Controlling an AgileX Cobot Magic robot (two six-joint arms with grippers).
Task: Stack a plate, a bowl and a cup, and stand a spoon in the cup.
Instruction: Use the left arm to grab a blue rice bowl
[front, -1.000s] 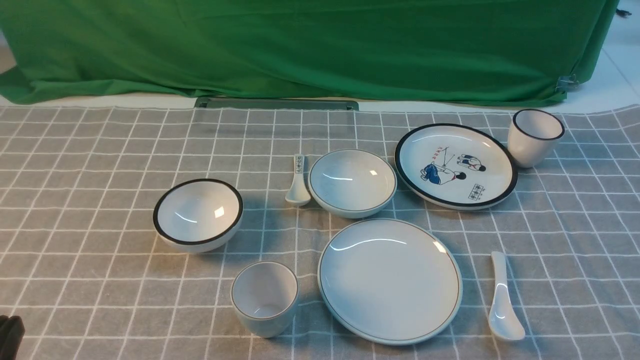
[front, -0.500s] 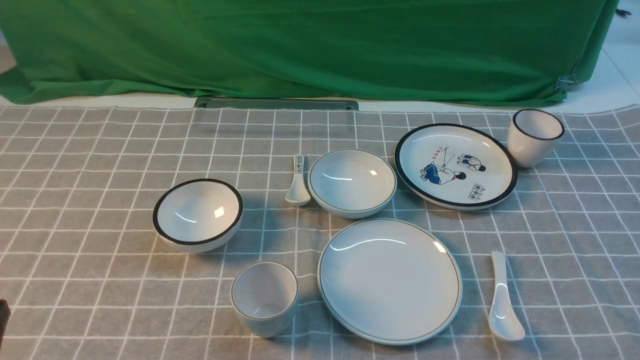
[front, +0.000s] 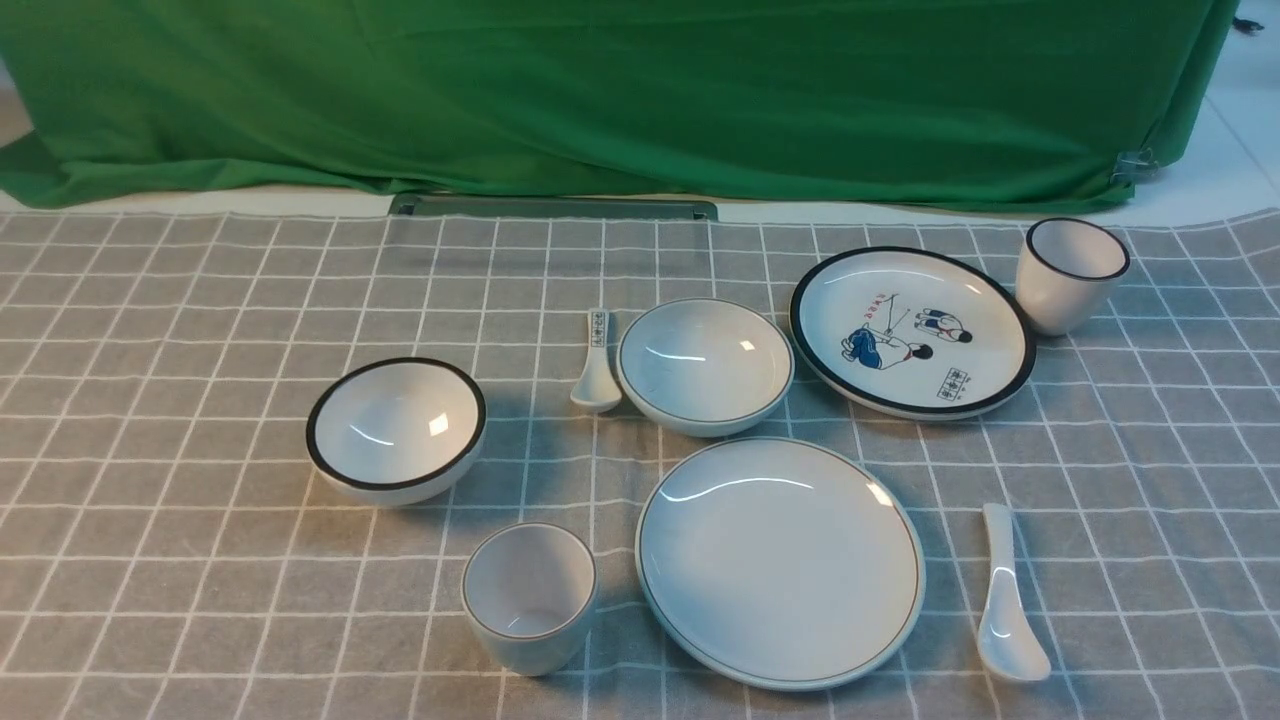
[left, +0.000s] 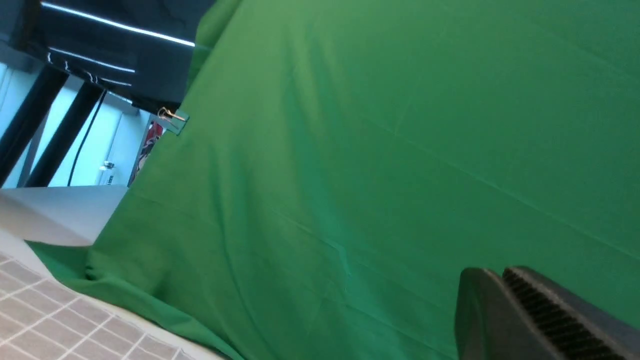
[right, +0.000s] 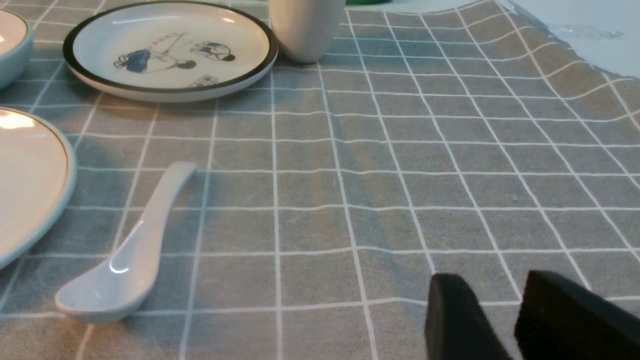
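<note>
Near the glossy white ceramic spoon (right: 125, 260), your right gripper (right: 492, 282) is hovering half-parted and empty (left gripper (left: 500, 274) clenched, empty).

I'm looking at a staged test setup, a lab or studio room, not a home kitchen. A green backdrop cloth (front: 640, 100) is hanging across the whole back, and a metal clip (front: 1133, 165) is pinning it at its right corner. A grey checked tablecloth (front: 200, 300) is covering the bench and rumpling at the right edge. The left wrist camera is showing a black stand (left: 100, 55) with a cable (left: 86, 135) running down it in front of pale walls. A plain white plate (front: 780, 560) and a cartoon plate (front: 910, 330) are sitting spaced out like props.
</note>
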